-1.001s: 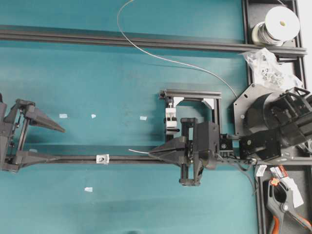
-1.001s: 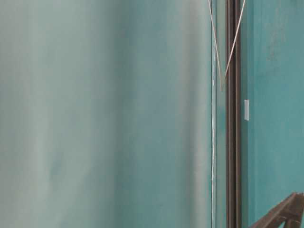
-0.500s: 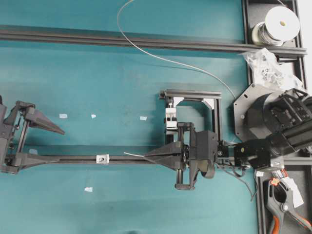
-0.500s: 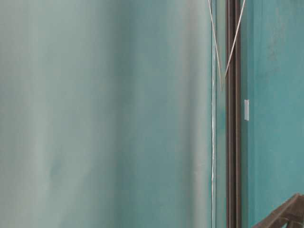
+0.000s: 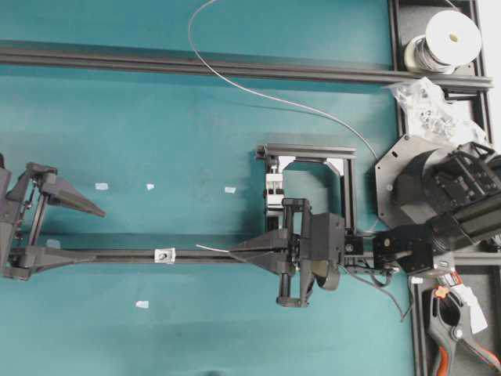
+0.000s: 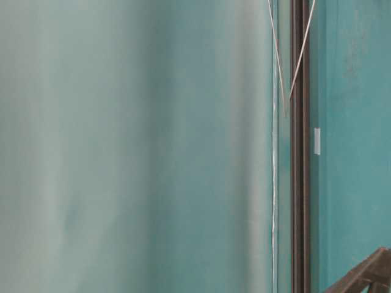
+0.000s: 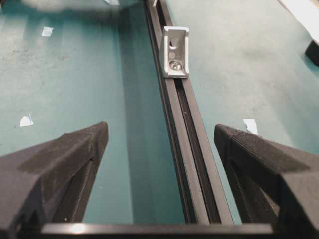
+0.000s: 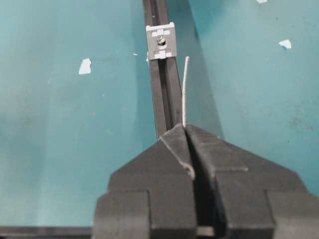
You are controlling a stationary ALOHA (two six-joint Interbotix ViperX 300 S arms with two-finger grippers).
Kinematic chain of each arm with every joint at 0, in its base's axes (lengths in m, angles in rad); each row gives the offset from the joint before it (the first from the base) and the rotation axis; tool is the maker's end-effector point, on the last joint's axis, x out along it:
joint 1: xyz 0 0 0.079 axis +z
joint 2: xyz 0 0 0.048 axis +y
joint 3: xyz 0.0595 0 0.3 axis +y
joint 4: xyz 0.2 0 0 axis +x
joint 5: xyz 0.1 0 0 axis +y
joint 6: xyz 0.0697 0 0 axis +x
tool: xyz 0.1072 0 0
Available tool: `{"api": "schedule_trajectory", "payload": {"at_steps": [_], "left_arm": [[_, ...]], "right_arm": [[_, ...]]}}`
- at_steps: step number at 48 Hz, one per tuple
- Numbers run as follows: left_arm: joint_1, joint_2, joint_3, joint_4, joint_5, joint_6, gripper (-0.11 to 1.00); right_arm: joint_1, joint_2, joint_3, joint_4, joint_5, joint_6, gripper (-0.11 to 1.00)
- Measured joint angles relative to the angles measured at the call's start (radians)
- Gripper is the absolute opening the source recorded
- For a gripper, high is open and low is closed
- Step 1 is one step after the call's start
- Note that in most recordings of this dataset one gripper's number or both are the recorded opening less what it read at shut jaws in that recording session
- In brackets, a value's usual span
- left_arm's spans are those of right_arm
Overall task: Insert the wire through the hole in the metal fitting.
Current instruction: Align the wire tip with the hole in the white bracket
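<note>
No legible writing on spool (image 5: 448, 39)

A teal table (image 5: 156, 117) fills most of the overhead view. A long dark rail (image 5: 196, 66) crosses its upper part, and a second dark rail (image 5: 117, 256) lies lower left. In the upper right corner stands a white-topped spool (image 5: 448, 39), and just below it lies a clear bag of small metal parts (image 5: 430, 110). A square black frame (image 5: 309, 153) near the centre encloses a white-and-black block (image 5: 274, 192). An orange-and-black clamp (image 5: 458, 333) lies at lower right. Small white tape scraps (image 5: 102, 186) are scattered at left.
</note>
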Motion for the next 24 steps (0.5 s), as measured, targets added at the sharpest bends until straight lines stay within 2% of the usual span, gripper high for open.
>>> {"api": "schedule_trajectory", "payload": {"at_steps": [11, 24], "left_arm": [[0.0, 0.0, 0.0, 0.0, 0.003, 0.0, 0.78], [0.0, 0.0, 0.0, 0.0, 0.006, 0.0, 0.78]], "right_arm": [[-0.005, 0.008, -0.029, -0.014, 0.057, 0.006, 0.0], [-0.029, 0.006, -0.051, -0.031, 0.107, -0.034, 0.0]]}}
